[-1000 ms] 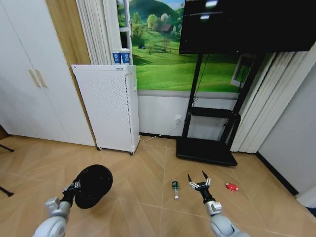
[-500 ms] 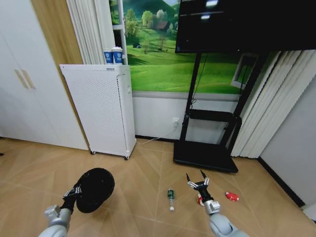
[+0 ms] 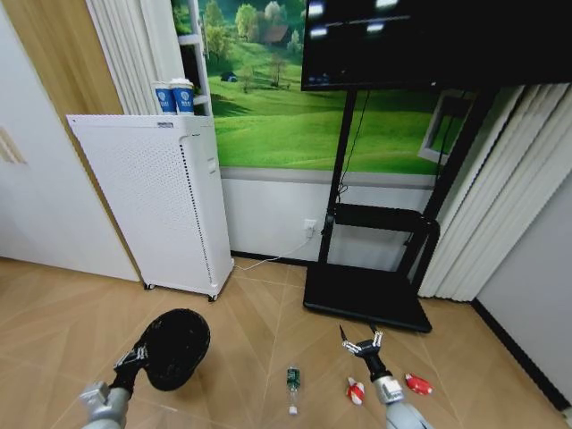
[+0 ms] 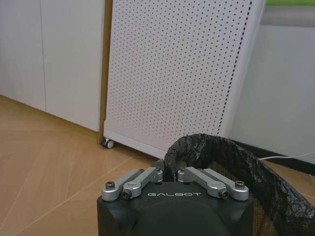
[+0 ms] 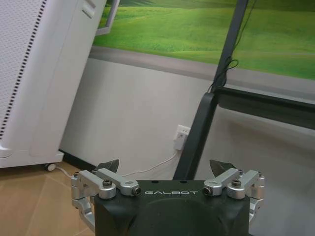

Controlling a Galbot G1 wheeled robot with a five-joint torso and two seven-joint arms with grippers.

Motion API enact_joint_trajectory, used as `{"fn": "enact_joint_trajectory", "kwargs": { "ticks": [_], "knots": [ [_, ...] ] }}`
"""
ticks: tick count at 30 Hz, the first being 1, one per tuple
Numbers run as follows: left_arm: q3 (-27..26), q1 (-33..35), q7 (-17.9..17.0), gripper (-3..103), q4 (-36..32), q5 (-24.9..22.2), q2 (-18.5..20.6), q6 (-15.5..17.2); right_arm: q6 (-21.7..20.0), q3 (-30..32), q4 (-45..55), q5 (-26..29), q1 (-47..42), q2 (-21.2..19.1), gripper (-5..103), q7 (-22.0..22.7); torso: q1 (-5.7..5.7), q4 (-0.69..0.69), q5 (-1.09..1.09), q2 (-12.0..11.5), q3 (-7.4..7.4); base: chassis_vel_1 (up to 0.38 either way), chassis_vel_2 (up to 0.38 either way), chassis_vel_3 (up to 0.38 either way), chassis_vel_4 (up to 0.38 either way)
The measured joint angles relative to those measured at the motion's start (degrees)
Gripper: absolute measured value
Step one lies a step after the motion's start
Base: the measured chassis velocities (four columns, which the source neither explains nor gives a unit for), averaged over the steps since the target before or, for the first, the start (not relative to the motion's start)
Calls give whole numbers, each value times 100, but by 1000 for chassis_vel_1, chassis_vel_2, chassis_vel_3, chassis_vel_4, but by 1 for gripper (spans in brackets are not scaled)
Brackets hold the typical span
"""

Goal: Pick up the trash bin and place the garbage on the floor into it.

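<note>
Since a second ago the head camera has swung rightward and moved nearer the far wall, so the white perforated box unit (image 3: 161, 201) now sits farther left and the can (image 3: 355, 391) has come into sight beside the right arm.

Left tool (image 3: 132, 359) is low on the robot's left, clenched on the rim of the bin (image 3: 176, 347), a black mesh basket held off the floor with its mouth tipped toward the robot. In the left wrist view, the fingers (image 4: 145, 175) pinch the bin's (image 4: 231, 167) black-lined rim, and the tool body reads "GALBOT" in white.

Right tool (image 3: 362, 343) is low on the robot's right, fingers spread wide and holding nothing. In the right wrist view, the two dark fingertips (image 5: 109, 165) stand well apart above a body also marked "GALBOT"; behind them are the black TV stand (image 5: 204, 128) and a white wall socket (image 5: 181, 137).

Garbage lies on the wood floor (image 3: 54, 304). A clear bottle (image 3: 291, 389) with a green label lies between the two arms. The red-and-white can lies just left of the right wrist. A flat red-and-white wrapper (image 3: 417, 384) lies just to that wrist's right. Their label writing is too small to read.

Two blue-and-white cups (image 3: 172, 96) stand on top of the box unit; their print cannot be read.
</note>
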Motion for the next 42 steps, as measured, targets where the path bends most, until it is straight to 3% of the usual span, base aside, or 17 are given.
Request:
{"fn": "enact_joint_trajectory", "kwargs": {
  "ticks": [4, 10, 13, 21, 31, 38, 42],
  "knots": [
    [-31, 92, 19, 7, -14, 48, -119, -27, -368, -609, -236, 126, 580, -122, 100, 323, 0, 1, 1, 0, 0, 64, -10, -64, 10],
    [-132, 225, 90, 7, -25, 55, -235, -74, -435, -1276, -912, 336, 1136, -260, 100, 352, 1, -3, 1, 0, 2, -25, -1, 16, 0],
    [-222, 379, 191, 7, -27, 63, -318, -117, -615, -1670, -1073, 897, 1322, -251, 100, 407, 1, 0, 2, 0, 2, 0, 0, 0, 0],
    [-282, 332, 251, 7, 132, 9, -236, -172, -1085, -1851, -1321, 1854, 1144, -208, 100, 478, 1, -3, 2, 0, 1, 0, 0, 0, 0],
    [-154, 143, 227, 7, 193, -24, -170, -164, -1279, -2079, -1838, 1981, 1082, -108, 100, 428, 2, -1, 0, 0, 1, 0, 0, 0, 0],
    [-126, 143, 225, 7, 239, -4, -205, -153, -1577, -2286, -2032, 2708, 1091, 76, 100, 425, 2, 0, 1, 0, 1, 0, 0, 0, 0],
    [-137, 146, 228, 7, 257, -4, -202, -153, -1594, -2342, -2089, 2728, 1124, 144, 100, 416, 1, 0, 1, 0, 1, 0, 0, 0, 0]
  ]
}}
